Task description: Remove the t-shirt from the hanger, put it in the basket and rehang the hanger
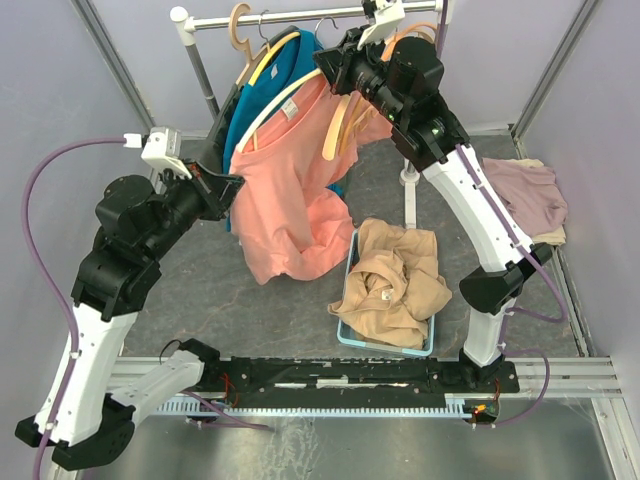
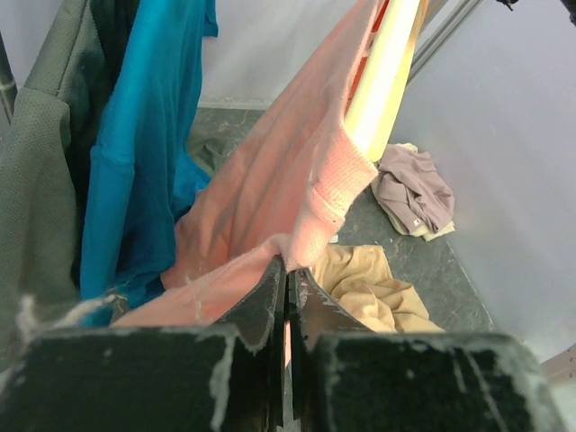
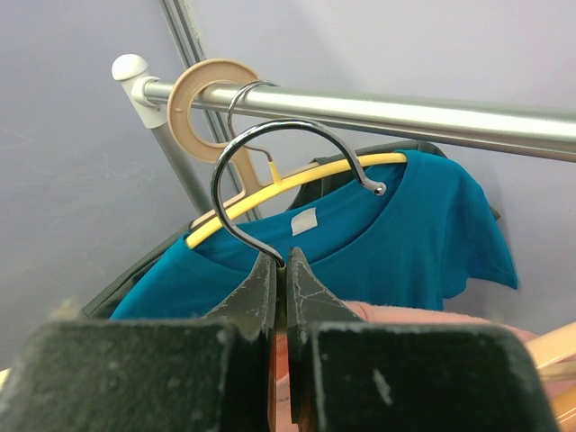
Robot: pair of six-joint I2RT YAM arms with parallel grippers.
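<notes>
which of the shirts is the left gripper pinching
The salmon-pink t-shirt: the left gripper is shut on its fabric. The teal t-shirt hangs on the rail, the tan shirt lies in the basket, the mauve shirt on the table.

A robot test cell in a lab is shown: plain walls point(image 1: 50, 80) are framed by metal posts point(image 1: 108, 50), a garment rail point(image 3: 405, 110) is set just above the right fingers point(image 3: 252, 297), and a basket point(image 1: 385, 347) of clothes is placed well below them on a dark floor point(image 1: 200, 290).
</notes>
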